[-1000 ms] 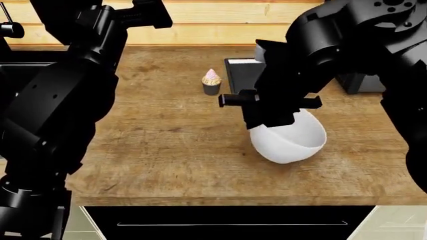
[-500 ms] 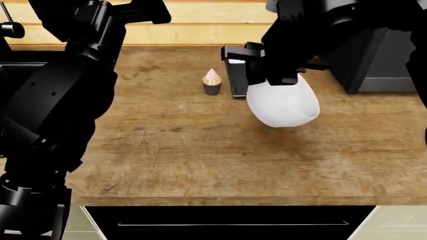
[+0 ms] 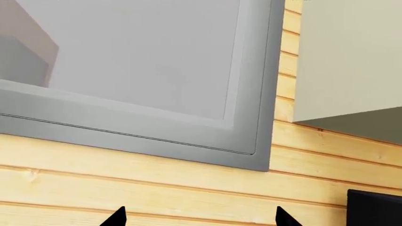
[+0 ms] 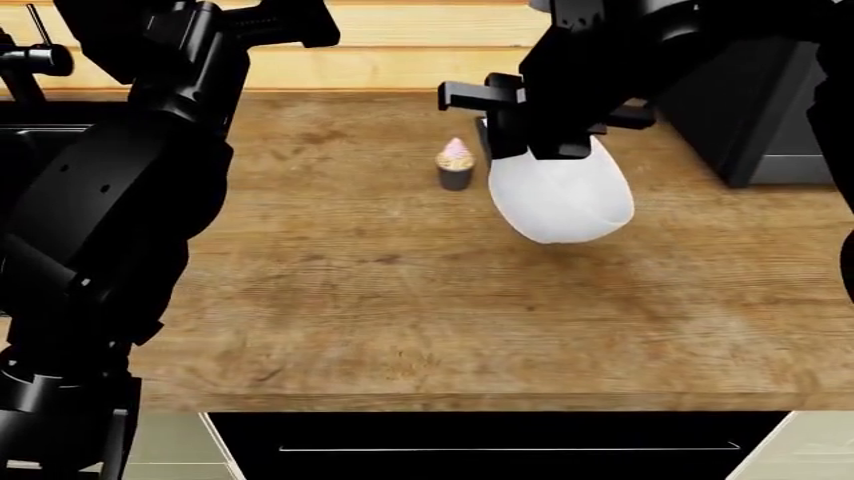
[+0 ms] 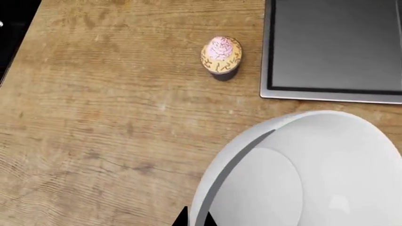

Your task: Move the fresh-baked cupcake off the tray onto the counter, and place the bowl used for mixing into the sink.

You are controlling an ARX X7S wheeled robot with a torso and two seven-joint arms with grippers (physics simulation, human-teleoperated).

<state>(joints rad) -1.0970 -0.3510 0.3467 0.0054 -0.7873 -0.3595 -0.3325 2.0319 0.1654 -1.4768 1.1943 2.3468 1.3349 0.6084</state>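
Observation:
My right gripper [image 5: 195,219] is shut on the rim of the white bowl [image 4: 561,195], which hangs tilted above the counter [image 4: 347,300]. In the right wrist view the bowl [image 5: 314,174] fills the near corner. The cupcake [image 4: 455,163] with pink frosting stands upright on the bare counter, just left of the bowl. In the right wrist view the cupcake [image 5: 221,54] stands beside the dark tray [image 5: 333,47], apart from it, and nothing lies on the part of the tray that shows. The black sink [image 4: 34,140] lies at the far left, mostly hidden behind my left arm. My left gripper [image 3: 199,219] is open, raised toward the wall.
A dark faucet [image 4: 34,55] stands at the back left by the sink. A dark boxy appliance [image 4: 781,120] sits at the back right. The wood-plank wall carries a grey window frame [image 3: 251,117] and a pale cabinet [image 3: 351,61]. The counter's front edge [image 4: 467,400] runs below.
The right gripper has lifted the bowl off the counter and carried it back and slightly left. The whole view has shifted, so the cupcake now sits further right in it.

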